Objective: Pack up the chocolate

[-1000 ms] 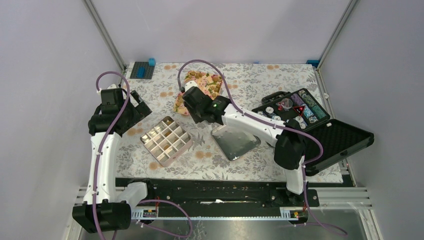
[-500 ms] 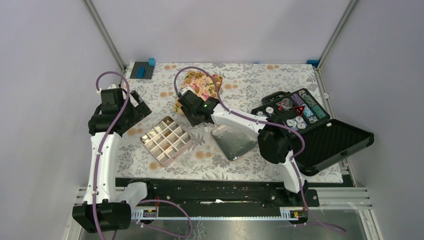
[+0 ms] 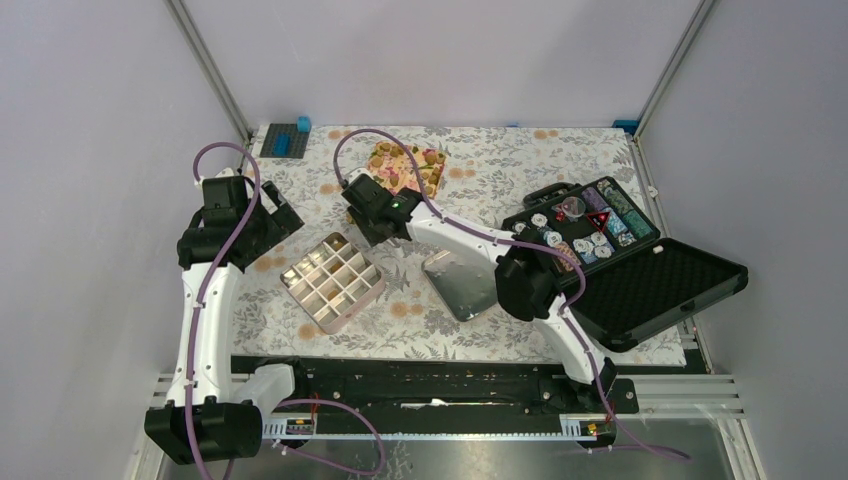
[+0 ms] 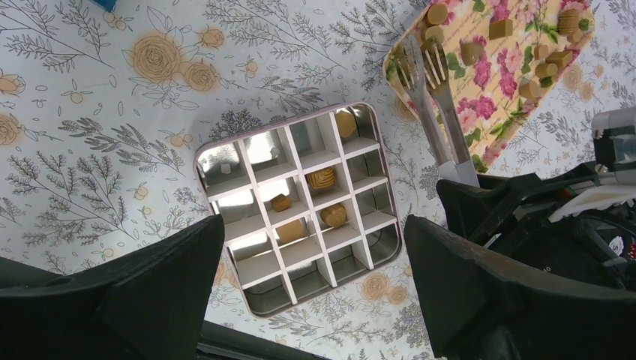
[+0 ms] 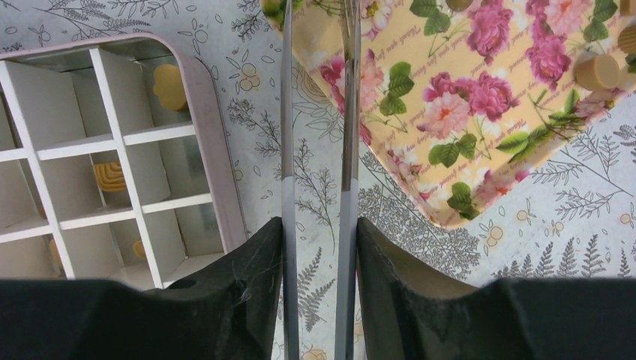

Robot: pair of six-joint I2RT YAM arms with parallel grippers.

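The chocolate is small golden-brown lumps: a few [image 4: 322, 178] sit in cells of the divided tin [image 4: 296, 161], and several more [image 4: 501, 28] lie on the floral tray [image 4: 495, 90]. My right gripper [image 5: 319, 225] is shut on metal tongs [image 5: 286, 112]. In the left wrist view the tongs' tips [image 4: 435, 66] hang apart over the tray's corner nearest the tin, with nothing seen between them. In the right wrist view the tin's rim [image 5: 214, 135] is to the left and holds a few lumps. My left gripper [image 4: 313, 225] stands open above the tin [image 3: 333, 282].
The tin's shiny lid [image 3: 460, 285] lies right of the tin. An open black case [image 3: 600, 225] with round chips stands at the right. A blue block [image 3: 303, 124] and a dark plate [image 3: 282, 142] sit at the back left corner.
My right arm has swung left with the tongs, from over the tray's middle towards its corner nearest the tin. The left arm has stayed still.
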